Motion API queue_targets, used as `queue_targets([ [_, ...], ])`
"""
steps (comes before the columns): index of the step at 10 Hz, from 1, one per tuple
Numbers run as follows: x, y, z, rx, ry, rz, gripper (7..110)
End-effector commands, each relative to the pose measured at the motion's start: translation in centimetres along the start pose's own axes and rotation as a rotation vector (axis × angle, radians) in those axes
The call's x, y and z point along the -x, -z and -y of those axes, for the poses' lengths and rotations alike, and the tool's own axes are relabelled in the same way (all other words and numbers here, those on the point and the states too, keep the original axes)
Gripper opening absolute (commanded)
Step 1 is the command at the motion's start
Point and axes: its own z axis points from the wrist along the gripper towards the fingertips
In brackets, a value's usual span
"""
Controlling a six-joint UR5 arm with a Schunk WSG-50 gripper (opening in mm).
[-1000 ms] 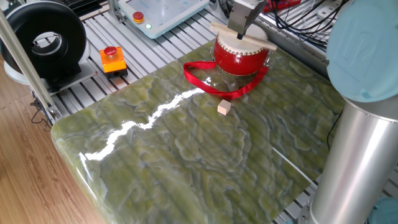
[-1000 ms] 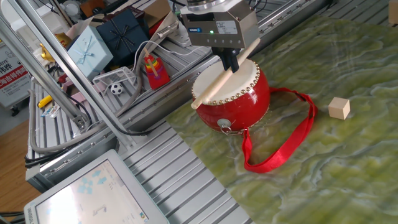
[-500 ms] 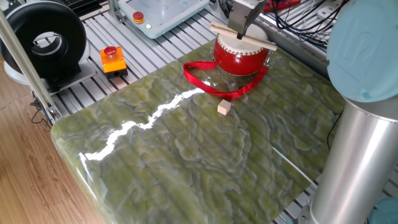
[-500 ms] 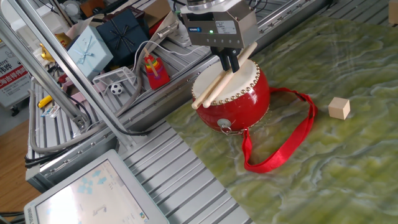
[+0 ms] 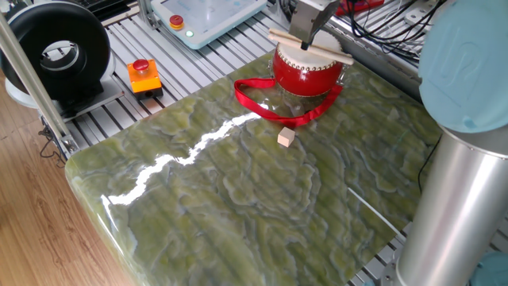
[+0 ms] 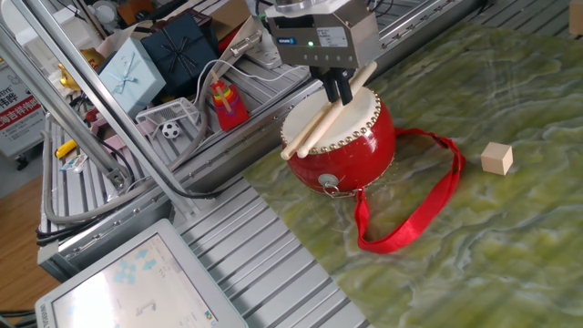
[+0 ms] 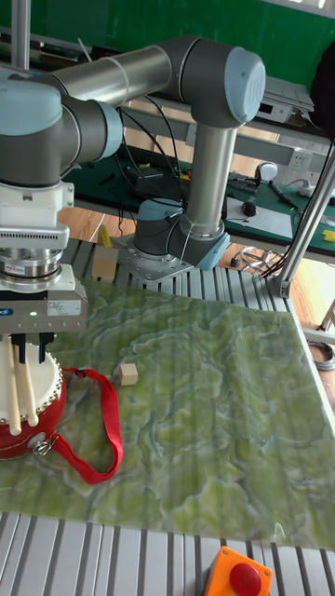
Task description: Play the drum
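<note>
Green marbled tabletop [image 5: 238,183] fills one fixed view, with the drum [image 5: 308,70] at the upper centre of the frame, its red strap [image 5: 274,107] looping toward a small wooden block [image 5: 286,137]. From the other fixed view, the gripper [image 6: 339,89] sits over the drum's skin at centre frame, fingers clamped on two wooden drumsticks [image 6: 321,123] slanting across the top. Tall fixed view puts the drum at the lower left edge, under the gripper, with an orange box [image 7: 240,573] at bottom.

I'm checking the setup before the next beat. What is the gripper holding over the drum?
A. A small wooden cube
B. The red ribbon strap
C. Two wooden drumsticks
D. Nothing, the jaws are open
C: the gripper is closed on two pale wooden drumsticks, which slant across the cream skin of the drum; the wooden cube lies apart on the table.
</note>
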Motion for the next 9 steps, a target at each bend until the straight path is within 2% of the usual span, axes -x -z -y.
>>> queue_targets([
  [1, 0.1, 1.2, 0.3, -0.052, -0.023, 0.014, 44],
  [4, -0.1, 2.5, -1.0, -0.101, -0.07, 0.005, 44],
  [5, -0.2, 2.6, -1.7, -0.101, -0.092, 0.003, 44],
  [7, 1.1, 2.7, -4.3, -0.028, -0.123, 0.054, 44],
  [8, 2.3, 2.5, -5.9, 0.017, -0.169, 0.101, 44],
  [9, 2.4, 2.0, -6.8, 0.019, -0.259, 0.108, 22],
])
